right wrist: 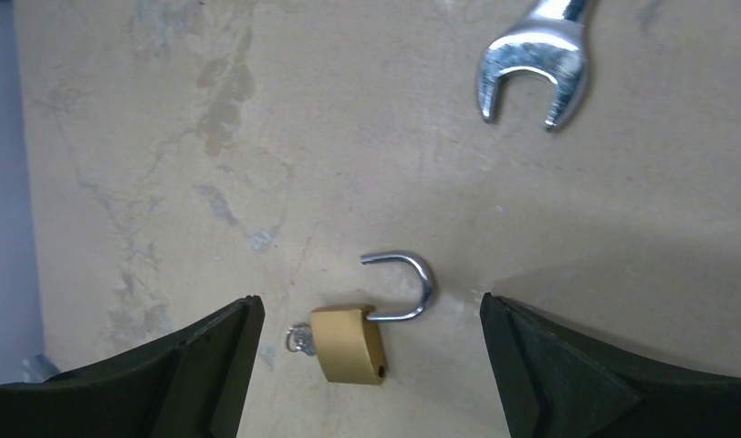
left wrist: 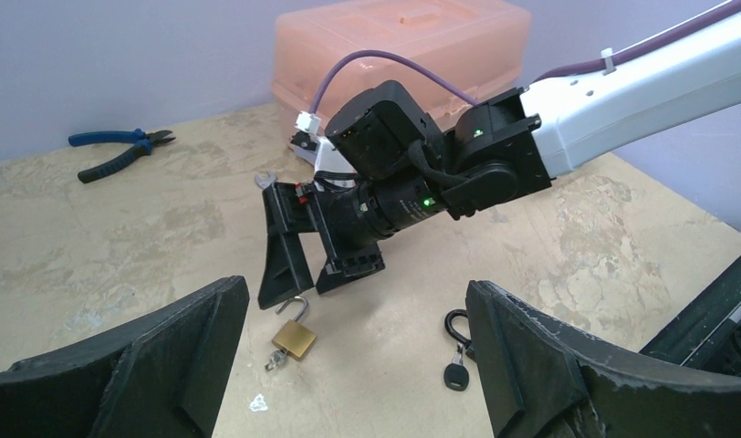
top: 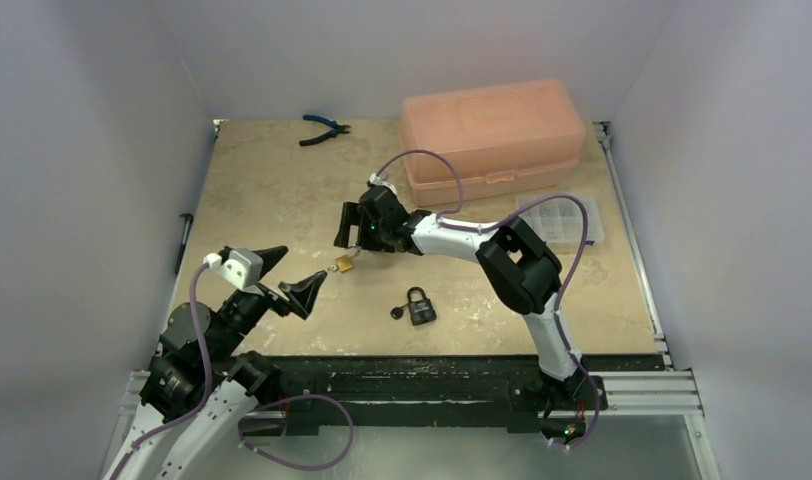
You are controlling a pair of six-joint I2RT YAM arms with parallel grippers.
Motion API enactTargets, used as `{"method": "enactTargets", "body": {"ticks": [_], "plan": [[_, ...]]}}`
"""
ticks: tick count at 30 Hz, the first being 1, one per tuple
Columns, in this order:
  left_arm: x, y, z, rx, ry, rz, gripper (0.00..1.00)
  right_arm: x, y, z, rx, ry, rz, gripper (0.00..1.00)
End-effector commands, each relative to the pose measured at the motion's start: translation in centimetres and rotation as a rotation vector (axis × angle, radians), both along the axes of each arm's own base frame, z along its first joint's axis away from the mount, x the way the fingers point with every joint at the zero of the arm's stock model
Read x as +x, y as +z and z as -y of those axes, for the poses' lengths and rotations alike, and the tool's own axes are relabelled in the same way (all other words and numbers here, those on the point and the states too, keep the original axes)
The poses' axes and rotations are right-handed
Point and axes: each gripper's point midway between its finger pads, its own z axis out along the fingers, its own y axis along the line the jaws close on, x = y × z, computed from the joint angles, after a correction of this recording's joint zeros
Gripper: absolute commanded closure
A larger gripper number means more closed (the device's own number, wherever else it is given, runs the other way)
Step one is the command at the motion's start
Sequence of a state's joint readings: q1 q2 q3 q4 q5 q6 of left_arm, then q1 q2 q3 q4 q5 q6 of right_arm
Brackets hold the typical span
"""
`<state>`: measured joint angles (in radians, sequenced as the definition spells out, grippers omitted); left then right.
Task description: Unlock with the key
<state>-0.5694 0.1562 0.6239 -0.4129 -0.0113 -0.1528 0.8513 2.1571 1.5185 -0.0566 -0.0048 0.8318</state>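
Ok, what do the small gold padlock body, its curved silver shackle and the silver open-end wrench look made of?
Small gold padlock body: probably brass, dull yellow sheen. Curved silver shackle: polished or plated steel, bright highlights. Silver open-end wrench: likely chromed steel, mirror-like glare.

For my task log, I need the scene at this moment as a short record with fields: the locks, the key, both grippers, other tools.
lock: small brass padlock lying on the beige table, shackle swung open
key: small silver key in its base
second lock: black padlock, lying apart
left gripper: open, empty
right gripper: open, straddling the brass padlock
tools: silver open-end wrench; blue-handled pliers
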Motion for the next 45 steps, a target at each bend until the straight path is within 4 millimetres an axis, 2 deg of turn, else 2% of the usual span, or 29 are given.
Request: {"method": "enactTargets", "body": {"ticks": [1, 11, 14, 20, 25, 29, 32, 40, 45], "plan": [[0.4, 0.2, 0.1, 0.009, 0.004, 0.013, 0.04, -1.4, 0.1, 3.0, -0.143, -0.034, 0.010, 0.01], [0.6, -0.1, 0.2, 0.012, 0.003, 0.000, 0.04, -4.0, 3.3, 5.4, -0.244, -0.046, 0.080, 0.01], [0.7, -0.2, 0.3, 0.014, 0.004, -0.003, 0.05, -5.1, 3.7, 6.3, -0.285, -0.051, 0.082, 0.01], [0.7, -0.3, 0.3, 0.014, 0.003, -0.011, 0.05, -8.3, 2.9, 10.2, -0.414, -0.118, 0.046, 0.01], [0.8, -0.4, 0.4, 0.014, 0.003, -0.017, 0.05, -12.2, 1.8, 14.2, -0.492, -0.162, -0.001, 0.01], [0.8, -0.4, 0.4, 0.015, 0.004, -0.020, 0.05, -14.9, 0.8, 16.6, -0.549, -0.186, -0.036, 0.01], [0.8, -0.4, 0.4, 0.014, 0.004, -0.021, 0.05, -16.0, 0.3, 17.4, -0.569, -0.197, -0.048, 0.01], [0.7, -0.4, 0.4, 0.013, 0.003, -0.023, 0.06, -16.8, -1.2, 16.5, -0.599, -0.181, -0.060, 0.09], [0.7, -0.4, 0.3, 0.012, 0.003, -0.022, 0.06, -16.7, -2.1, 16.4, -0.622, -0.184, -0.061, 0.30]]}}
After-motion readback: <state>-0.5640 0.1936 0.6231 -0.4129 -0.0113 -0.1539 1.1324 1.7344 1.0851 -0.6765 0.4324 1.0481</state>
